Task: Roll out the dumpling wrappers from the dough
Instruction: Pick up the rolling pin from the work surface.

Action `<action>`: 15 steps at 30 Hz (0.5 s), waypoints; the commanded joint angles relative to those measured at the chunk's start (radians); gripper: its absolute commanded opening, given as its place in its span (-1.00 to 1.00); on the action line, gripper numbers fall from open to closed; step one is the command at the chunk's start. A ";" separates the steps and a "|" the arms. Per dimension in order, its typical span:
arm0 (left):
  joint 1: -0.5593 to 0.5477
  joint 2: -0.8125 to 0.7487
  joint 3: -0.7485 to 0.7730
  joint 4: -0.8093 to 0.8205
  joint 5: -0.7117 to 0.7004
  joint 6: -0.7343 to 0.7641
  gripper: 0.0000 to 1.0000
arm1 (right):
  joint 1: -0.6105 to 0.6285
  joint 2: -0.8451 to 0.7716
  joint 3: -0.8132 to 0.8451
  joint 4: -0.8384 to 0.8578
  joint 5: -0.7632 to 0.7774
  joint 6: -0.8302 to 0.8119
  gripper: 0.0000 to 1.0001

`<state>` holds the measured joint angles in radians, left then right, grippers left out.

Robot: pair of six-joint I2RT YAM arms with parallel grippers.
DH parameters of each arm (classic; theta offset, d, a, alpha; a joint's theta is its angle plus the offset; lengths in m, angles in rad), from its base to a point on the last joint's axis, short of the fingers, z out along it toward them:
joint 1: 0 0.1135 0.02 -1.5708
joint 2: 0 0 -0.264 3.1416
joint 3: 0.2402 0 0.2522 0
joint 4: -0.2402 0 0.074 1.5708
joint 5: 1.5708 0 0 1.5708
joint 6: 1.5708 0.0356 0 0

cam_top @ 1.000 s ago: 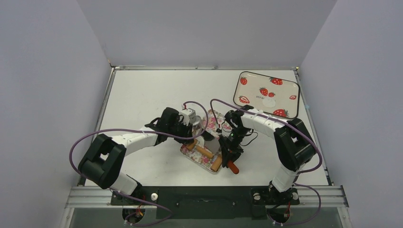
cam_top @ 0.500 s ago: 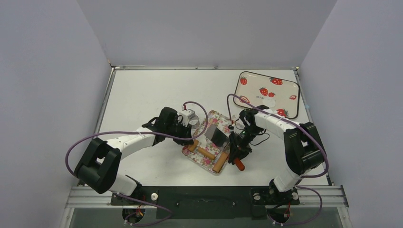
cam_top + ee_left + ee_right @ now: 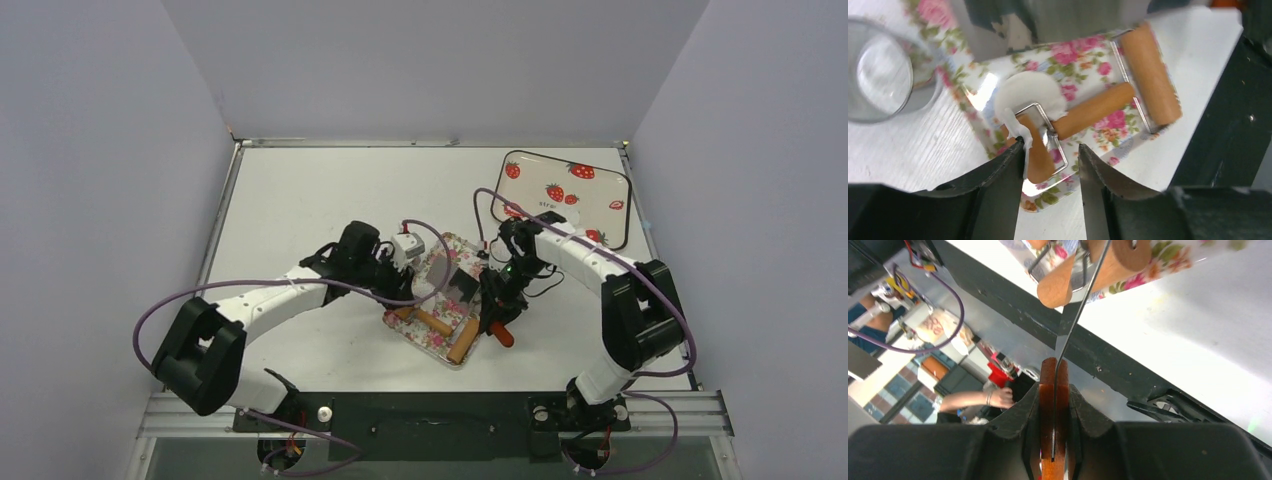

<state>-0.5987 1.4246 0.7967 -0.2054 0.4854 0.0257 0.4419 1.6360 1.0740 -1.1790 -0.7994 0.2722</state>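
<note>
White dough [image 3: 1030,95], pressed into a small flat round, was seen on the floral tray [image 3: 1083,60] near the table's middle, partly covered by the wooden roller [image 3: 1093,109]. The left gripper [image 3: 1051,147] was held unclenched just short of the round, jaws parted either side of the roller's end, with a shred of dough touching one fingertip [image 3: 1015,156]. The right gripper [image 3: 1054,390] was clamped on the red-handled cleaver [image 3: 1048,371] at the tray's right edge.
</note>
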 commanded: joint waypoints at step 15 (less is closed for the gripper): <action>-0.249 0.200 0.256 -0.285 0.113 0.933 0.19 | -0.194 -0.190 0.065 0.042 0.076 0.002 -1.00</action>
<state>-0.8062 1.5826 0.9638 -0.3588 0.6243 0.7498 0.2779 1.5040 1.1618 -1.1706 -0.7174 0.3031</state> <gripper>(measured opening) 0.594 0.152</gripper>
